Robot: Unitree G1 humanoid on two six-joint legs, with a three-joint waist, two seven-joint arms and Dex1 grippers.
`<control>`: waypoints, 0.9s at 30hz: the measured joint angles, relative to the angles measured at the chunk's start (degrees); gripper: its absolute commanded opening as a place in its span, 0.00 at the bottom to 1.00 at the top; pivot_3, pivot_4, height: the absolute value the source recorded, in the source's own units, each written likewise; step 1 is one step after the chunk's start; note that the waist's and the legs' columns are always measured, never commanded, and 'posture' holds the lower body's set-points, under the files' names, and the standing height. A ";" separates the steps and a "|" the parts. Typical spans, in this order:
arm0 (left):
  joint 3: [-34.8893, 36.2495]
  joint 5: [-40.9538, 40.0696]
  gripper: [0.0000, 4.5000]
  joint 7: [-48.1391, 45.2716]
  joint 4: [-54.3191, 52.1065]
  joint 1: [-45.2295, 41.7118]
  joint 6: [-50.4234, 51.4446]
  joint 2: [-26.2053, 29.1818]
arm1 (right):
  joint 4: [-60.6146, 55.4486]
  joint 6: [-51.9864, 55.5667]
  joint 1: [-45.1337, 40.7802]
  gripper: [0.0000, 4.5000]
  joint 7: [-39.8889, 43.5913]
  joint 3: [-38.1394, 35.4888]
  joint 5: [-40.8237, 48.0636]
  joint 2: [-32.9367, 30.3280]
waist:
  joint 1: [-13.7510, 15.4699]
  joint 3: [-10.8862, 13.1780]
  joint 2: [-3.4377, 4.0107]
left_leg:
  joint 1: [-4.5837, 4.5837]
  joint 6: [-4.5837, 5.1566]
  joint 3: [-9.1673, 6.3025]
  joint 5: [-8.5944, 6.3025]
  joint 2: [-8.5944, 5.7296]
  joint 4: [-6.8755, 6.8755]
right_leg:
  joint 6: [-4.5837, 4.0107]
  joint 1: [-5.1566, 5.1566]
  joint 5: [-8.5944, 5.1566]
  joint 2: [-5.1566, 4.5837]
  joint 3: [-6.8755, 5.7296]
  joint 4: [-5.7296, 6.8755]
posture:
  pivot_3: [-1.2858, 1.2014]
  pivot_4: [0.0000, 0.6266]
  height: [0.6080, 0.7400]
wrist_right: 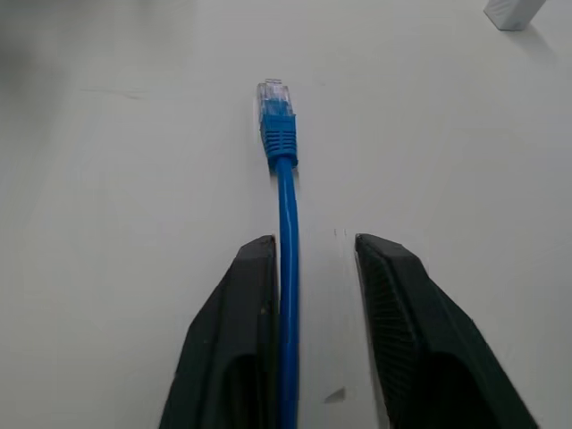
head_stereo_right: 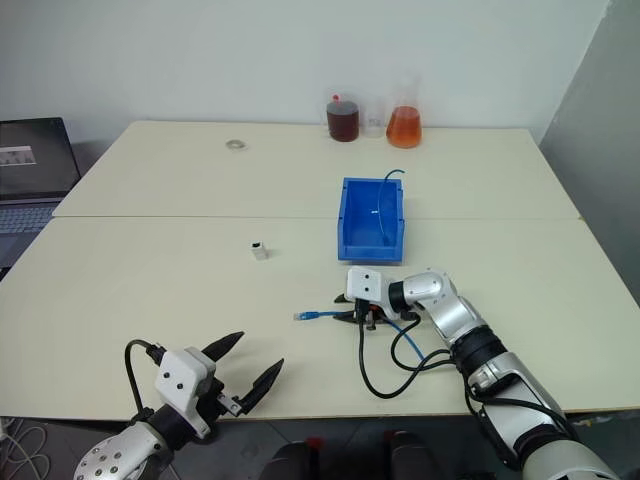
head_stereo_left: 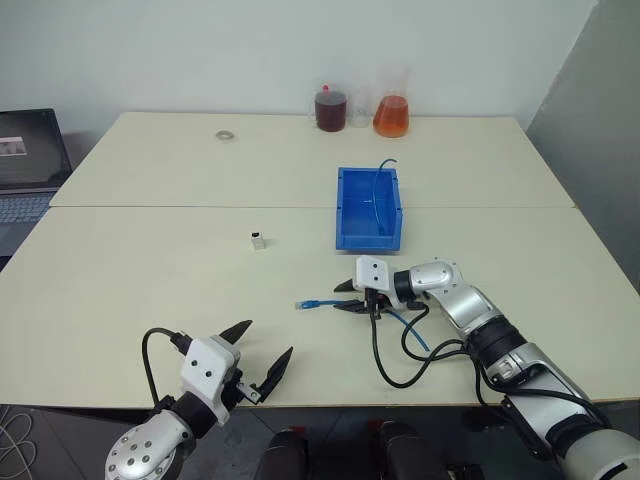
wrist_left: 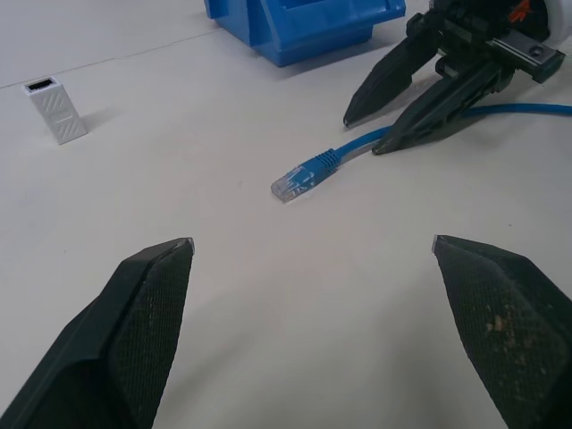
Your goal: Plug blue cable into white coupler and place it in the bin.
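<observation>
Presently the blue cable [head_stereo_left: 312, 303] lies flat on the bench [head_stereo_left: 150, 270], its clear plug end pointing toward nine o'clock in the head views, the cord running back toward three o'clock into the right pincer [head_stereo_left: 350, 297]. The right wrist view supplies what the head views cannot: the cord passes between the two black fingers [wrist_right: 237, 340], lying against one of them with a clear gap to the other, so the jaws stand partly open and do not clamp it. The left pincer [head_stereo_left: 262, 352] hangs at the near bench edge, at about seven o'clock from the plug, spread wide and holding nothing. Its wrist view shows the plug on bare bench between the wide fingertips [wrist_left: 147, 295], with the right pincer's fingers beyond. The white coupler [head_stereo_left: 259, 240] stands upright by itself, well apart from the cable at about eleven o'clock from the plug; the left wrist view reveals its dark socket facing up. The bin [head_stereo_left: 368, 210] sits at twelve o'clock from the right pincer, and the head views show a second thin blue cord [head_stereo_left: 378, 180] inside it.
</observation>
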 measured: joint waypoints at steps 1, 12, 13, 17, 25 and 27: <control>0.00 -0.03 1.00 -0.05 0.00 0.10 0.00 0.14 | -0.02 0.10 0.02 0.58 0.03 -0.21 0.08 -0.02 | -0.02 0.00 0.00 | 0.00 0.00 0.00 0.00 0.00 0.00 | 0.00 0.00 0.00 0.00 0.00 0.00 | 0.52 0.24 1.00; 5.86 -3.26 1.00 -12.66 16.29 -12.66 -1.97 14.22 | -28.09 28.99 7.45 1.00 6.01 -7.95 13.11 -10.26 | 0.28 0.16 0.25 | -0.07 0.00 -0.20 0.00 0.01 0.00 | -0.07 -0.02 -0.06 0.03 -0.24 0.03 | 0.52 0.24 1.00; 5.81 -3.44 1.00 -14.39 17.99 -14.43 -2.43 15.23 | -30.76 31.73 7.56 1.00 5.48 -9.38 14.49 -10.96 | 0.17 0.16 0.25 | -0.07 0.00 -0.19 0.00 0.01 -0.01 | -0.08 -0.03 -0.07 0.03 -0.24 0.04 | 0.52 0.24 1.00; 1.39 -5.00 1.00 -23.94 26.61 -26.48 -2.65 18.23 | -41.87 38.98 12.58 1.00 2.80 -13.76 18.60 -14.20 | 0.57 0.17 0.23 | -0.17 0.00 -0.30 0.00 0.01 -0.03 | -0.12 -0.04 -0.14 0.06 -0.42 0.01 | 0.52 0.24 1.00; -11.33 -0.38 1.00 -40.84 50.49 -49.56 -10.94 17.48 | -54.55 44.84 22.09 1.00 -3.08 -16.86 21.37 -18.72 | -0.44 0.19 0.22 | -0.18 0.00 -0.23 0.00 0.04 -0.03 | -0.11 -0.07 -0.13 0.14 -0.33 0.04 | 0.52 0.24 1.00; -13.23 0.49 1.00 -43.38 54.82 -52.39 -12.82 16.55 | -56.23 46.17 22.37 1.00 -4.72 -17.58 22.33 -18.71 | -0.71 0.19 0.22 | -0.18 0.00 -0.26 0.00 0.06 -0.04 | -0.12 -0.09 -0.14 0.19 -0.34 0.05 | 0.52 0.24 1.00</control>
